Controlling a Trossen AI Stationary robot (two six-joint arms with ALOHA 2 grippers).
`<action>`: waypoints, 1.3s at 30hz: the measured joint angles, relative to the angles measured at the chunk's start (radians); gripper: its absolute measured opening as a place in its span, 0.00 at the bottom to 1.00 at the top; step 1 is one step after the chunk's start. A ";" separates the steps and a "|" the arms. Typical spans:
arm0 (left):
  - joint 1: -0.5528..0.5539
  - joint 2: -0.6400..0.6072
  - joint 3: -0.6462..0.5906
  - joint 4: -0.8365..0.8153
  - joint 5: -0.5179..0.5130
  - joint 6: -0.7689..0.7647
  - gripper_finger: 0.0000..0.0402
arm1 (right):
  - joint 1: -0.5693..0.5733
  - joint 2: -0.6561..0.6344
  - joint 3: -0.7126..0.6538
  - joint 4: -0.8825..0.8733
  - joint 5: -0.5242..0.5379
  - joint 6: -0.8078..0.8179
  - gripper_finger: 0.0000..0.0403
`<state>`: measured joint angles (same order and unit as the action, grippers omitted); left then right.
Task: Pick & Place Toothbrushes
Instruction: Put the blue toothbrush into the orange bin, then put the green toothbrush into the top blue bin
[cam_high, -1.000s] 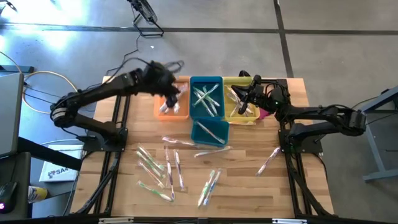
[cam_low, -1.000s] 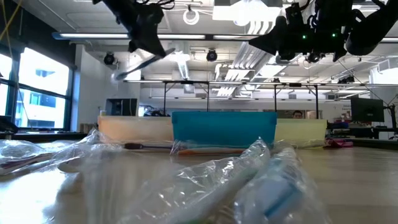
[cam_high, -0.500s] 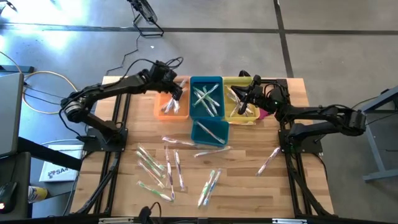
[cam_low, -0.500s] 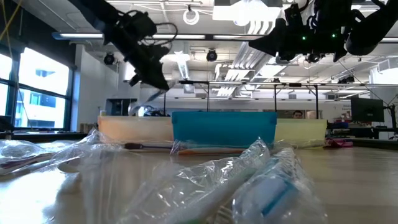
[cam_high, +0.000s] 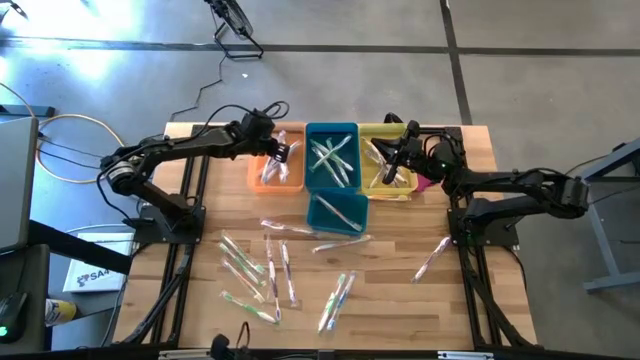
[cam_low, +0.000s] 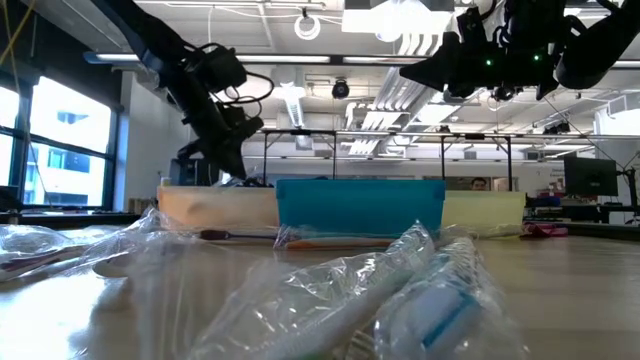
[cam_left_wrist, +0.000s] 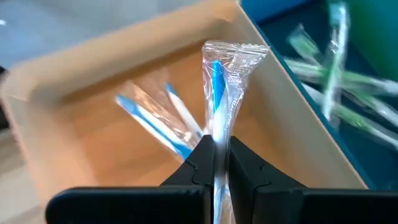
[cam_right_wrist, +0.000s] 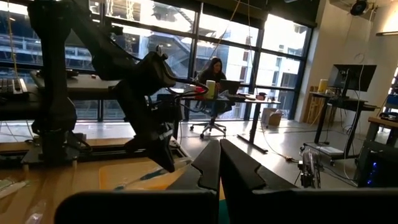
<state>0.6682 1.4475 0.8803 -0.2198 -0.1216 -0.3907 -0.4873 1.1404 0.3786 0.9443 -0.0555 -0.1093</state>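
My left gripper (cam_high: 279, 152) (cam_left_wrist: 216, 155) hangs low over the orange bin (cam_high: 262, 182) (cam_left_wrist: 124, 37), shut on a blue-handled toothbrush (cam_left_wrist: 219, 87) in a clear wrapper. Another wrapped blue toothbrush (cam_left_wrist: 155, 121) lies on the bin's floor. In the low view the left gripper (cam_low: 232, 168) sits just above the bin's rim. My right gripper (cam_high: 392, 165) (cam_right_wrist: 219, 162) is shut and holds nothing, hovering above the yellow bin (cam_high: 385, 190). Several wrapped toothbrushes (cam_high: 262, 265) lie flat on the wooden table in front of the bins. My left gripper pinches the wrapped toothbrush between its two fingers (cam_left_wrist: 202, 158), slanting down from above. The brush runs along the fingers, and its crimped wrapper end (cam_left_wrist: 235, 53) sticks out past their tips. It is held over the inside of the orange bin; whether its end touches the bin I cannot tell.
A tall blue bin (cam_high: 332, 155) with green toothbrushes stands between the orange and yellow bins, and a smaller blue bin (cam_high: 337, 212) sits in front of it. One toothbrush (cam_high: 432, 258) lies alone at the table's right. A pink cloth (cam_high: 425, 183) lies beside the yellow bin.
My left gripper has come down from well above the bins to just over the orange bin's rim, carrying the wrapped toothbrush with it and staying shut on it.
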 joint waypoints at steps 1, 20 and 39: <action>0.000 0.000 0.000 0.003 -0.018 0.000 0.03 | 0.000 0.000 0.000 0.000 0.000 0.000 0.01; 0.000 0.000 0.001 0.011 -0.038 0.000 0.51 | 0.000 0.000 0.000 0.001 0.000 -0.001 0.01; -0.036 -0.048 0.001 0.053 -0.050 0.239 0.53 | 0.000 0.000 0.000 -0.001 0.000 -0.001 0.01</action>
<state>0.6320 1.3994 0.8811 -0.1664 -0.1719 -0.1514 -0.4873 1.1404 0.3786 0.9432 -0.0551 -0.1104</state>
